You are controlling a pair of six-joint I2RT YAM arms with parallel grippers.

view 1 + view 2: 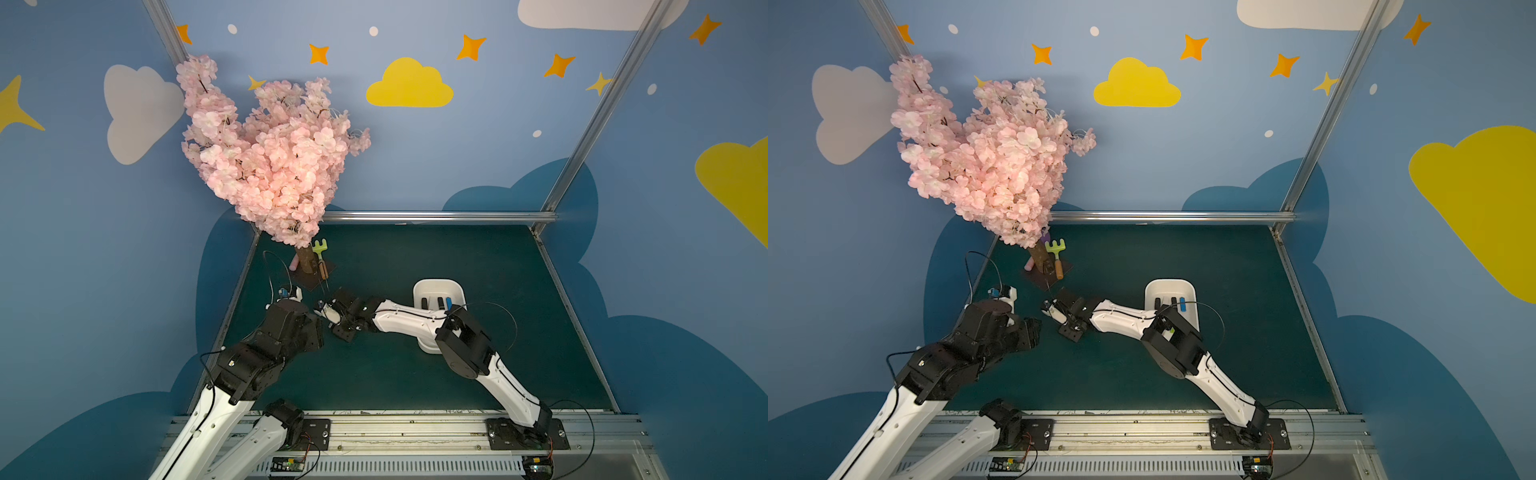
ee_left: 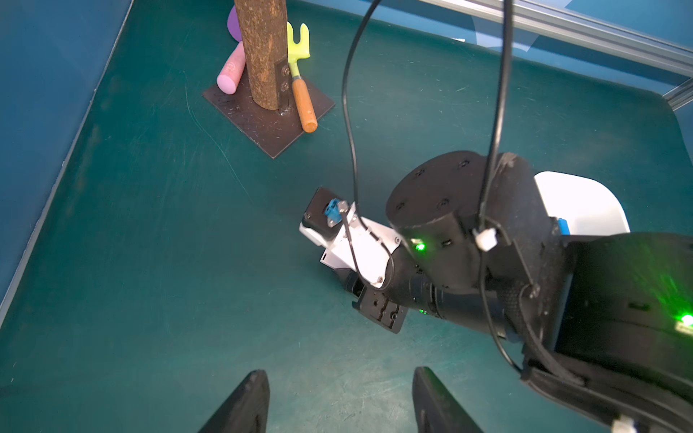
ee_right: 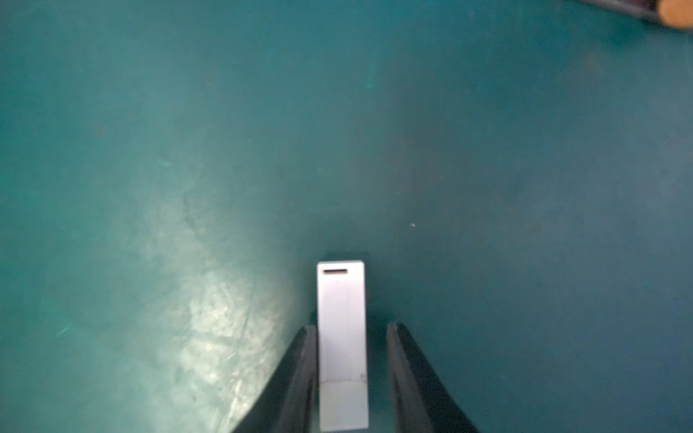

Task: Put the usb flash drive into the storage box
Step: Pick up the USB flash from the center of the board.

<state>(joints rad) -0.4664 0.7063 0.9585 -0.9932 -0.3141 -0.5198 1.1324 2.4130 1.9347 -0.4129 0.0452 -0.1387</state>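
Note:
A silver usb flash drive (image 3: 341,330) lies flat on the green mat, and my right gripper (image 3: 351,327) reaches down around it. One finger touches its side, while a narrow gap shows at the other finger (image 3: 403,356), so the jaws are still open. In both top views this gripper (image 1: 334,318) sits left of centre and hides the drive. The white storage box (image 1: 436,284) (image 1: 1169,283) stands to the right, partly under the right arm, with two black drives and a blue one (image 1: 448,301) inside. My left gripper (image 2: 340,371) hovers open and empty over bare mat beside the right wrist.
A pink blossom tree stands on a brown base plate (image 1: 318,278) at the back left. A green rake (image 2: 298,48) with an orange handle and a pink cylinder (image 2: 230,73) lean at its trunk. Metal rails (image 1: 436,216) edge the mat.

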